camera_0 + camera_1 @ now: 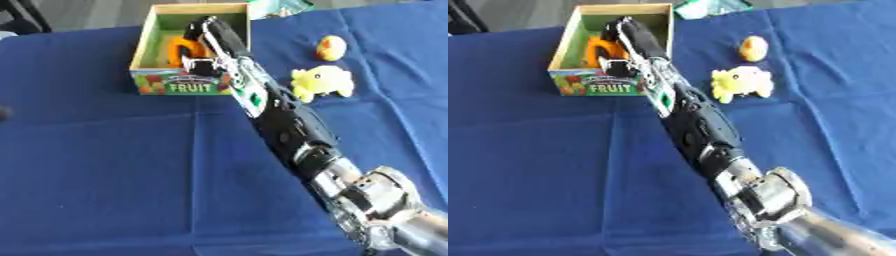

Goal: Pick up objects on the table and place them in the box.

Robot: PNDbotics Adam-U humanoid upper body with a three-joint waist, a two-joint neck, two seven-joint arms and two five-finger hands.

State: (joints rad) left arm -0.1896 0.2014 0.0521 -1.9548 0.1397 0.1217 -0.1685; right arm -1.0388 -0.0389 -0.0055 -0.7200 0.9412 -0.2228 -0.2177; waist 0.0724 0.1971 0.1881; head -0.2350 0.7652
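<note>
r hand point(203, 42) reaches into box point(147, 45) at tabletop's far edge, over orange item point(181, 48); grasping or released, can't tell. yellow toy point(322, 81) & round fruit point(331, 48) wait just right of box. tip: let go low inside, lift straight out clear of rim.

A staged test or lab setting is being suggested: a worktop point(105, 165) is being covered by a plain creased blue cloth, toy props are being laid out beside a printed "FRUIT" box point(175, 86), and beyond the box bare grey floor and dark furniture legs are being glimpsed.
</note>
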